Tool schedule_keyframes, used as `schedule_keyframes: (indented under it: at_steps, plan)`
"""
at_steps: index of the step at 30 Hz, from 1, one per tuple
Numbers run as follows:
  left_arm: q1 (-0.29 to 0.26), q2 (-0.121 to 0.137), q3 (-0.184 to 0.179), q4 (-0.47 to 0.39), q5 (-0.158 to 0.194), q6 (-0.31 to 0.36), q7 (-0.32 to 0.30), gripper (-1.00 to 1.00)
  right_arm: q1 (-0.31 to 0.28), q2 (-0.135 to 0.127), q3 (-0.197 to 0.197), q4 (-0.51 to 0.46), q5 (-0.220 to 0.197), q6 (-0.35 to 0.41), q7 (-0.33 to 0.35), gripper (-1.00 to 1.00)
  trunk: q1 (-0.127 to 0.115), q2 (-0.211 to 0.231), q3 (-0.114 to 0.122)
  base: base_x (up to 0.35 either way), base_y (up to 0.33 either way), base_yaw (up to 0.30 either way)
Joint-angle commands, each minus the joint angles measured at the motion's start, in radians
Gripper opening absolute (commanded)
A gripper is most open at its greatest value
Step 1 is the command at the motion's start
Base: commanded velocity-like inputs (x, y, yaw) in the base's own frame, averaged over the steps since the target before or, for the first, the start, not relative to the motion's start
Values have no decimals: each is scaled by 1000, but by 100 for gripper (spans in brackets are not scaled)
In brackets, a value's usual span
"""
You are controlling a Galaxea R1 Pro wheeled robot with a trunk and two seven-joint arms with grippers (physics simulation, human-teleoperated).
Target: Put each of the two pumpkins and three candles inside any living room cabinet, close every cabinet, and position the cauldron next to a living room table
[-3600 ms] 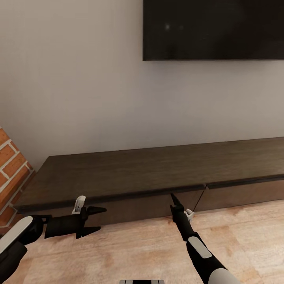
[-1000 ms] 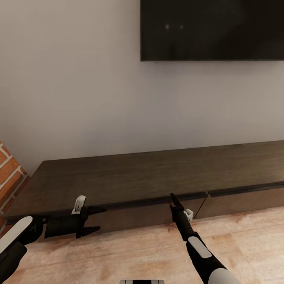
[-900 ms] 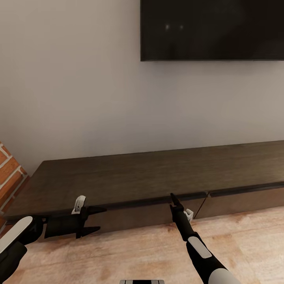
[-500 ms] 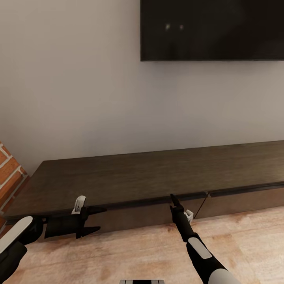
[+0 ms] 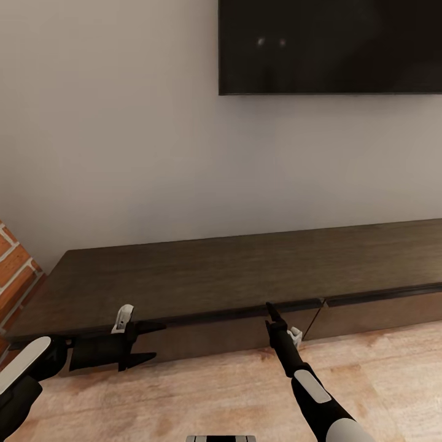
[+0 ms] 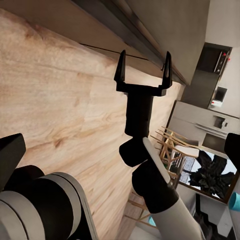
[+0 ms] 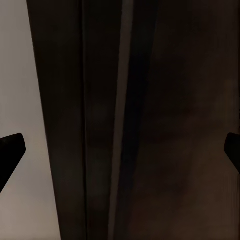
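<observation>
The cabinet (image 5: 202, 276) is a long, low dark-brown unit against the wall, and its two flat fronts look shut. My right gripper (image 5: 270, 310) points at the top edge of the left front, close to the seam between the fronts. In the left wrist view the right gripper (image 6: 143, 72) is open, its fingertips at the cabinet (image 6: 145, 35) edge. Up close, the right gripper (image 7: 120, 147) spans dark wood panels (image 7: 175, 125) with nothing between its fingers. My left gripper (image 5: 152, 341) hovers open and empty before the left front. Pumpkins, candles, cauldron and table are out of view.
A dark TV (image 5: 331, 46) hangs on the wall above the cabinet. Red brickwork (image 5: 13, 264) stands at the far left. Light wooden floor (image 5: 215, 393) runs in front. Dining chairs (image 6: 167, 145) and a plant (image 6: 210, 172) lie beyond my right arm.
Since the earliest frame the camera has shifted, so the cabinet sits slightly lower and the brickwork further left. In the last second my right forearm barely moved. The cabinet fronts look unchanged.
</observation>
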Motion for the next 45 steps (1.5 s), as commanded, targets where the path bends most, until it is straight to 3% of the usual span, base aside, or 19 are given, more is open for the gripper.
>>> schedule_keyframes:
  at_steps: [1, 4, 5, 45]
  plan:
    - [-1, 1, -1, 0, 11, 0, 9, 100, 0, -1, 3, 1, -11, 4, 3, 100, 0, 0, -1, 0, 0, 0]
    - [-1, 1, -1, 0, 11, 0, 9, 100, 0, -3, 3, 1, -11, 5, 2, 100, 0, 0, -1, 0, 0, 0]
    - [-1, 1, -1, 0, 11, 0, 9, 100, -1, -4, 3, 1, -11, 5, 2, -100, 0, 0, -1, 0, 0, 0]
    - [-1, 0, -2, 0, 11, 0, 9, 100, -1, -4, 3, 1, -11, 4, -1, -100, 0, 0, -1, -15, 0, 0]
